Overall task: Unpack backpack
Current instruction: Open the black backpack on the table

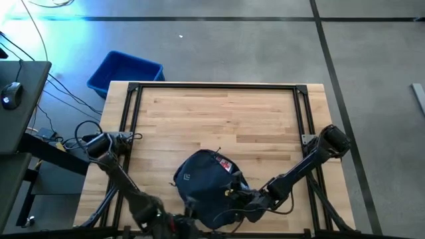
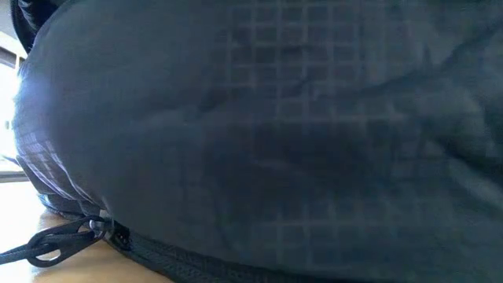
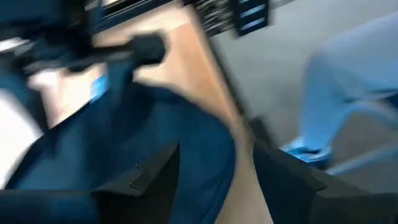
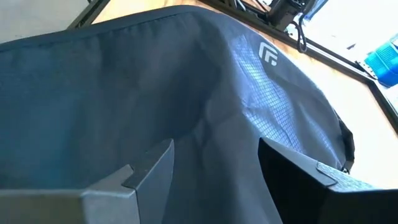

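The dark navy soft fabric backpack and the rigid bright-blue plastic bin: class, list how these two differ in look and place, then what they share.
The dark navy soft fabric backpack is rounded and slumped; the rigid bright-blue plastic bin keeps straight walls. The backpack lies on the wooden table at its near edge, with both grippers at it; the bin stands on the floor beyond the table's far left corner, away from both arms. Both are blue containers.

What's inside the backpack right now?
A red-and-white patch shows on the outside of the backpack. The dark fabric hides everything inside.
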